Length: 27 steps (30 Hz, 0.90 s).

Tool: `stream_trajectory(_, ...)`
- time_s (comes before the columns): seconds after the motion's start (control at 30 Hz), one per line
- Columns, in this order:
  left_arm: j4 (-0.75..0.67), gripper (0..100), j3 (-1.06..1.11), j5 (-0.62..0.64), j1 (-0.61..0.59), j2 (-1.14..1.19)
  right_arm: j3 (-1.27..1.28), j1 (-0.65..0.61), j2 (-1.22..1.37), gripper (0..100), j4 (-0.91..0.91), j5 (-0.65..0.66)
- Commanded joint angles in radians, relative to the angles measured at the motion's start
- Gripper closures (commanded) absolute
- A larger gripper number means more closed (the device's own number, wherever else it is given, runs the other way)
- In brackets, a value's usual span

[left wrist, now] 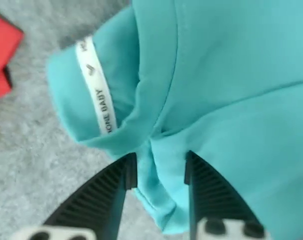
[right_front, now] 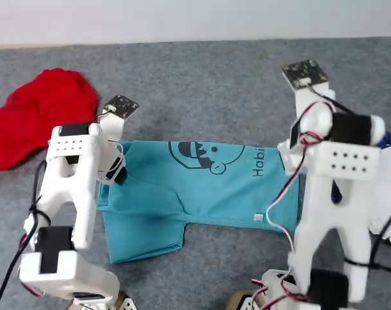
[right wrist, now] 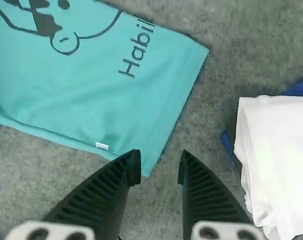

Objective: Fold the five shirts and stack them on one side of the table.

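While the teal T-shirt (right_front: pixel 215 187) lies print-up across the grey desk (right_front: pixel 215 84), the left hand (left wrist: pixel 159 175) has its jaws open over a bunched fold of its cloth at the collar end, close to the white neck label (left wrist: pixel 99 95); the right hand (right wrist: pixel 159 170) hovers with its jaws spread, nothing between them, just off the T-shirt's hem corner at the opposite end; a crumpled red shirt (right_front: pixel 44 113) sits well apart beyond the collar end; a white shirt (right wrist: pixel 274 160) lies near the hem end, with blue cloth (right wrist: pixel 301 85) showing at its edge.
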Motion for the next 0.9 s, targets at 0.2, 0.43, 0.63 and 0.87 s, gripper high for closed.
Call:
stream_trajectory(0.2,-0.052,99,-0.007,-0.011,0.017,0.06,0.066,0.01,-0.12,85.9,0.041,-0.002)
stream_trajectory(0.43,-0.058,99,-0.008,-0.011,0.044,0.058,0.068,0.01,-0.113,85.9,0.041,-0.003)
stream_trajectory(0.63,-0.058,99,-0.065,-0.011,0.043,0.063,0.084,0.01,-0.12,85.9,0.041,-0.003)
stream_trajectory(0.87,-0.009,95,-0.113,-0.011,0.035,0.052,0.104,0.01,-0.12,85.9,0.041,-0.003)
